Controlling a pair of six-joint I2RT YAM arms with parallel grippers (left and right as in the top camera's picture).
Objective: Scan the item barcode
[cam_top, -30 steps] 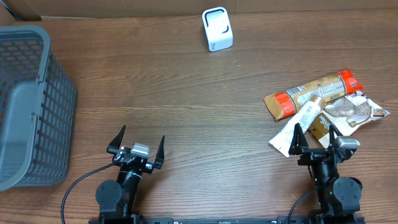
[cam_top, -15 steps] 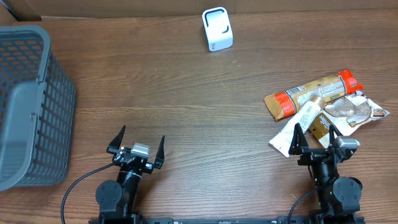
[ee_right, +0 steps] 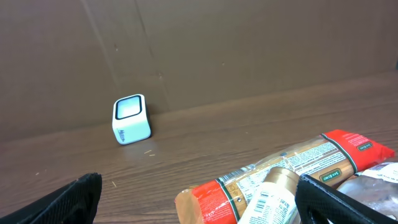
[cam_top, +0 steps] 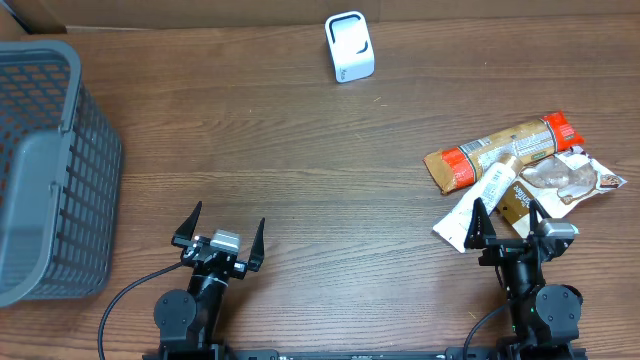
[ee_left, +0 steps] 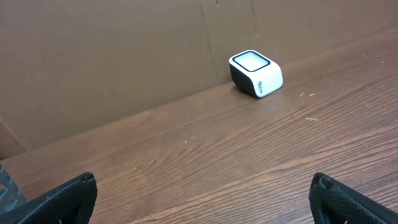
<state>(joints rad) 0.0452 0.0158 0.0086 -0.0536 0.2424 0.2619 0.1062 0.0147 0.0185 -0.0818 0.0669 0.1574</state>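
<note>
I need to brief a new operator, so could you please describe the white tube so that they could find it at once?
On the brown wooden table, look to the pile of packets by the right gripper. The white plastic tube lies slantwise against the long tan-and-orange packet; it alone has a gold cap.

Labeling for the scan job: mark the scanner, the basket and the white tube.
scanner (cam_top: 349,46), overhead view, top face.
basket (cam_top: 70,215), overhead view, mesh side wall.
white tube (cam_top: 492,184), overhead view, labelled body.
</note>
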